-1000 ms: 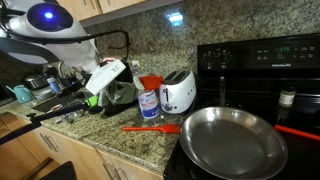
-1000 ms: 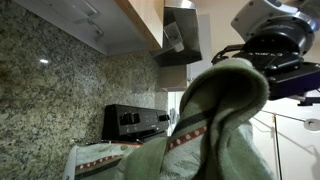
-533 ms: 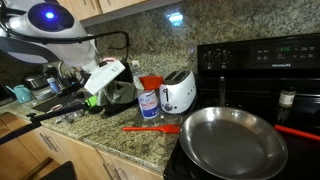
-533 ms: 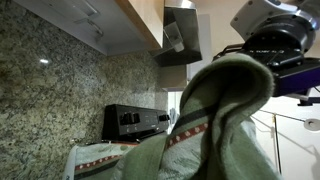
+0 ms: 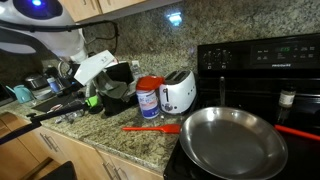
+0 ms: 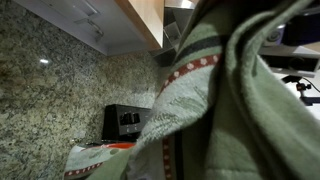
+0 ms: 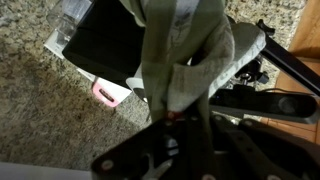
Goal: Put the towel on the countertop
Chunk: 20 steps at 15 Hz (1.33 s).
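The towel (image 6: pixel 240 100) is grey-green with a red and white stripe, and it fills most of an exterior view, hanging close to that camera. In the wrist view the towel (image 7: pixel 180 50) hangs bunched from my gripper (image 7: pixel 176 122), which is shut on it above the speckled granite countertop (image 7: pixel 40 110). In an exterior view my white arm and gripper (image 5: pixel 100 68) hover over the countertop (image 5: pixel 130 148) at the left, near the sink clutter; the towel is hard to make out there.
A white toaster (image 5: pixel 178 92), a red-lidded canister (image 5: pixel 148 98) and a red spatula (image 5: pixel 150 128) stand on the counter. A steel frying pan (image 5: pixel 232 140) sits on the black stove (image 5: pixel 265 60). A black box (image 7: pixel 100 45) and a pink item (image 7: pixel 105 95) lie below the gripper.
My arm has risen and shifted left with the towel. The towel has swung closer to the exterior camera and now covers the gripper there.
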Motion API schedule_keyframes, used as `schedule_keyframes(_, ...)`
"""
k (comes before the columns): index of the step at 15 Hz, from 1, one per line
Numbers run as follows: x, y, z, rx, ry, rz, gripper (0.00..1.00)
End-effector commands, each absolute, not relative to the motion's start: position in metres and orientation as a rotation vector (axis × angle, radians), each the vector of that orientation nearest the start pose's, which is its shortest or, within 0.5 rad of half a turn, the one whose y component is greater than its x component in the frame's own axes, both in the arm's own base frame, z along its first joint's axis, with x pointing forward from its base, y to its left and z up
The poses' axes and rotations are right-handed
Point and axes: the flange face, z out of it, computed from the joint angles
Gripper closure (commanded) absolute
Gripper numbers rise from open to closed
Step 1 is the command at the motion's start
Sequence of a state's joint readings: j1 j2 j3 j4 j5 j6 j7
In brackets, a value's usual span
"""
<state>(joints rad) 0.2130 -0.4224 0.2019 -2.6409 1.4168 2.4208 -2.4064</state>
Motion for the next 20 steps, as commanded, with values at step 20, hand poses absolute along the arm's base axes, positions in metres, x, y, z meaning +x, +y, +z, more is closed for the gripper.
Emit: schedule_keyframes(20, 0.384, 0.069, 0.457, 2.014, 2.061, 1.726, 0.99)
